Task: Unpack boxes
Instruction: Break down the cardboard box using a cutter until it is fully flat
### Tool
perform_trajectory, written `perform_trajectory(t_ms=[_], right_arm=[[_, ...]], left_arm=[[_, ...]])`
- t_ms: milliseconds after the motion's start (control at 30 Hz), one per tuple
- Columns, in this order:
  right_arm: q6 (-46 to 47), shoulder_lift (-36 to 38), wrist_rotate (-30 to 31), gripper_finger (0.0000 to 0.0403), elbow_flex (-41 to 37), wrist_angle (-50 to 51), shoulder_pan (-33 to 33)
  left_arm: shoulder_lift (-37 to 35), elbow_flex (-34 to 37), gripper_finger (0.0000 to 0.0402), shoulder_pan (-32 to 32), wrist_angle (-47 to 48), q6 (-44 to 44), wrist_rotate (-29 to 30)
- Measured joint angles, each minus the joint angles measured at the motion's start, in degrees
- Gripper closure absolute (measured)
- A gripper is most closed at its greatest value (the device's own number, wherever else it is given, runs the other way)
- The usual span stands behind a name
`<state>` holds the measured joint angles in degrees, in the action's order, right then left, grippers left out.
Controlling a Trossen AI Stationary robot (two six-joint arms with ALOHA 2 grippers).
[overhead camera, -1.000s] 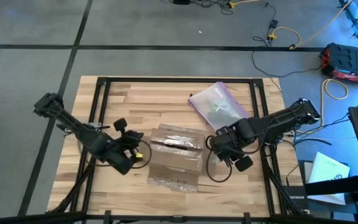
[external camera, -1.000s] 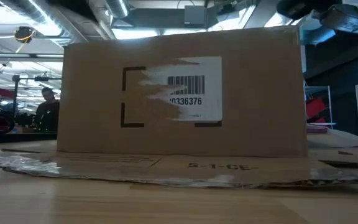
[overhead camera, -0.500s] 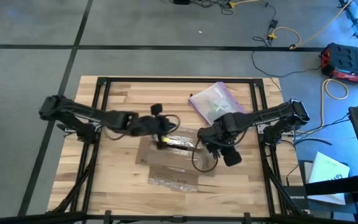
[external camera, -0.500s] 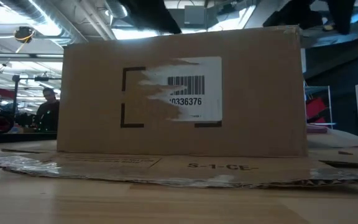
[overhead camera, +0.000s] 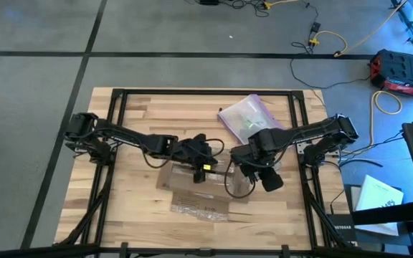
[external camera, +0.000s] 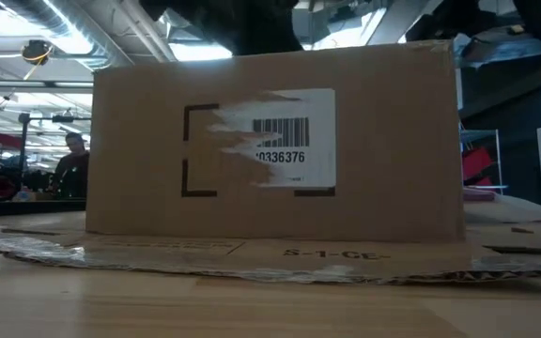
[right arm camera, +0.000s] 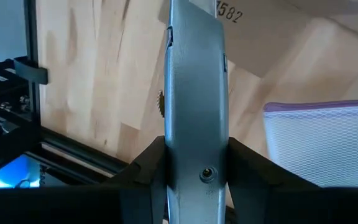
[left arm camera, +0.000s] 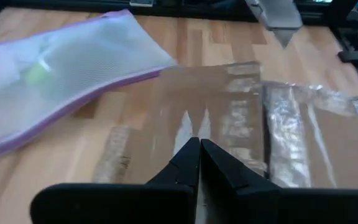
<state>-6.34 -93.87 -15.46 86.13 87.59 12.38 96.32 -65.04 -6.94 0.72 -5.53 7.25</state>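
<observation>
2 slim, dark, jointed arms are seen from above. A small yellow marking is carried near the left arm's black 2-finger gripper (overhead camera: 205,170), and a looping black cable is hung beside the right arm's black 2-finger gripper (overhead camera: 253,174). Tapered, matte black fingers (left arm camera: 180,163) are shown in the left wrist view.

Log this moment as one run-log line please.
left gripper: shut, empty, over box | right gripper: holding grey knife tool beside box | bag: on table
</observation>
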Motion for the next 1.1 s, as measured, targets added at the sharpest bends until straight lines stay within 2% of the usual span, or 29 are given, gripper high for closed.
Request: perform_trajectory(t_ms=[133, 267, 333, 500, 633, 733, 800, 1000, 1100], right_arm=[[-0.5, 0.4, 0.5, 0.0291, 0.0, -0.6, 0.0], [-1.0, 1.2, 0.4, 0.0291, 0.0, -0.1, 0.0], [-1.3, 1.6, 0.4, 0.0291, 0.0, -0.2, 0.0], [-1.7, 1.6, 0.4, 0.0291, 0.0, -0.1, 0.0], [-2.0, 1.6, 1.2, 0.0291, 0.0, -0.5, 0.0], [-2.1, 1.6, 3.5, 0.0291, 0.0, -1.3, 0.0], [-1.8, 1.4, 3.8, 0.0291, 0.0, -2.6, 0.0], [-1.0, 1.4, 3.2, 0.0291, 0.0, -2.4, 0.0], [0.5, 1.3, 2.1, 0.0291, 0.0, -2.3, 0.0]], left_arm=[[-1.2, 0.0, 0.0397, 0.8, 0.3, -3.2, -1.1], [-5.0, 0.0, 0.0351, 1.9, 0.2, -6.6, -8.6], [-6.5, -0.1, 0.0312, 0.8, 0.0, -7.7, -10.8], [-6.1, -0.1, 0.0187, -2.4, 0.9, -9.1, -11.4], [-5.2, -0.1, 0.008, -1.5, 7.4, -10.7, -9.8], [-3.6, 0.0, 0.0023, -0.2, 8.7, -10.0, -8.6], [-2.1, -0.1, 0.0008, 0.0, 6.9, -8.7, -8.3], [0.8, -0.3, 0.0003, -1.1, 6.7, -3.0, -8.2], [0.9, -0.3, 0.0002, -1.1, 6.6, -2.8, -8.1]])
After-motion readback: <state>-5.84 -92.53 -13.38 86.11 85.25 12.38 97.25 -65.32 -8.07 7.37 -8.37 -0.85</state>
